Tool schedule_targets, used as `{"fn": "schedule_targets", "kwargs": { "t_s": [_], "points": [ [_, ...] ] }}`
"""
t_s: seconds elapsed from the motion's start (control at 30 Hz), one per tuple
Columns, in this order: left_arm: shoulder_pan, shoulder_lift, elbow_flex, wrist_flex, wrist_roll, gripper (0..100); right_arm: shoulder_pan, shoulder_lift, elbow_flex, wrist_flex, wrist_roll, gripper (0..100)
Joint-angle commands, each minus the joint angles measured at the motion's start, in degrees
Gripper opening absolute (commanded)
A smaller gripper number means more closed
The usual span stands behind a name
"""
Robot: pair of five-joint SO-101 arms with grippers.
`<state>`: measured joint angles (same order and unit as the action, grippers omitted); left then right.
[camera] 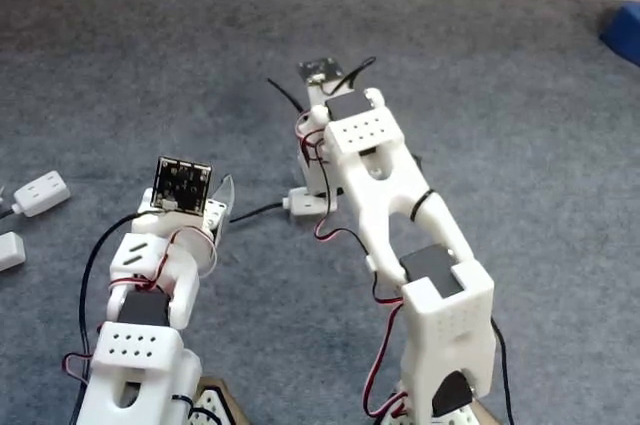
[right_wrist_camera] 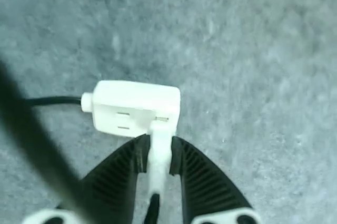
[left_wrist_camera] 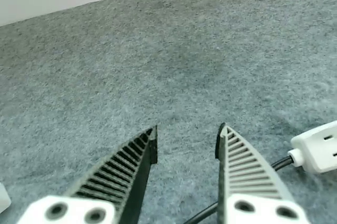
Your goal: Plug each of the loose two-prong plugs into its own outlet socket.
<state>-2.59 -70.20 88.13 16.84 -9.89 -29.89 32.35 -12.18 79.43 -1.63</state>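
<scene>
Right hand [right_wrist_camera: 158, 153] pinching plug [right_wrist_camera: 159, 138]; its long axis runs square into outlet block [right_wrist_camera: 134, 107], tip at the slots. Seated or just touching, can't tell. Left hand [left_wrist_camera: 187, 128] spread, empty, farther from the block.

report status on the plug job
right gripper shut on plug, plug at outlet socket face. left gripper open, empty. black cable near right gripper.

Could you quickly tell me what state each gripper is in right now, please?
Left gripper: open, holding nothing, above the carpet.
Right gripper: closed on a white plug, at the white outlet socket.
</scene>
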Motion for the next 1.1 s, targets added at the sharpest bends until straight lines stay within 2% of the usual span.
{"fn": "schedule_targets", "kwargs": {
  "t_s": [0.0,0.2,0.27,0.5,0.7,1.07],
  "points": [
    [-0.75,-0.48,-2.59,0.00,0.62,20,-2.07,-0.22,0.40,-3.03,-0.70,1.2],
    [-0.66,-0.48,-2.42,0.00,0.62,20,-1.98,-0.92,0.13,-4.26,-0.35,18.8],
    [-0.66,-0.48,-2.33,0.00,0.62,20,-1.98,-1.01,0.04,-4.26,-0.35,21.2],
    [-0.57,-0.48,-2.15,0.00,0.62,20,-2.07,-1.19,-0.13,-4.53,-0.35,21.3],
    [-0.48,-0.48,-2.15,0.00,0.62,20,-1.71,-1.80,-0.04,-9.19,-0.79,21.3],
    [-0.48,-0.40,-2.15,0.00,0.53,20,-1.63,-18.42,9.36,-15.52,-3.34,21.3]
  ]
}}
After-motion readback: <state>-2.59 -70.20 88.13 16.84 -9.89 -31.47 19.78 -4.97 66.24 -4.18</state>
